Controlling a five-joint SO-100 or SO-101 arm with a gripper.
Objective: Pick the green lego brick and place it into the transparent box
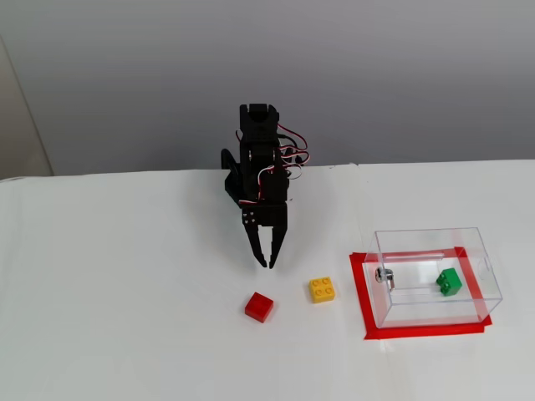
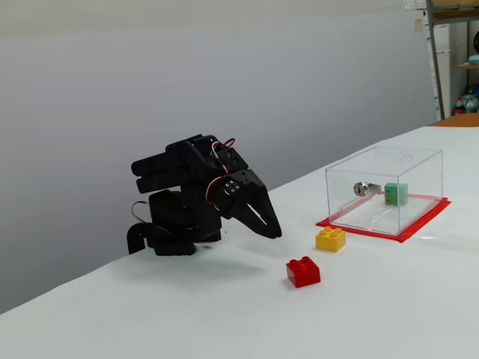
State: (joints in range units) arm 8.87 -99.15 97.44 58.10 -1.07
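The green lego brick (image 1: 449, 281) (image 2: 396, 194) lies inside the transparent box (image 1: 434, 241) (image 2: 415, 158), on its floor toward the right in a fixed view. My black gripper (image 1: 267, 264) (image 2: 275, 234) is far from the box, folded in close to the arm's base. It points down toward the table and is shut with nothing between its fingers. It hangs just behind the red brick (image 1: 259, 307) (image 2: 302, 271).
A yellow brick (image 1: 322, 289) (image 2: 330, 238) lies between the red brick and the box. The box stands on a frame of red tape (image 1: 361, 288) (image 2: 412, 226) and carries a small metal fitting (image 1: 383, 274) (image 2: 361, 188). The white table (image 1: 125, 292) ends at a grey wall behind the arm.
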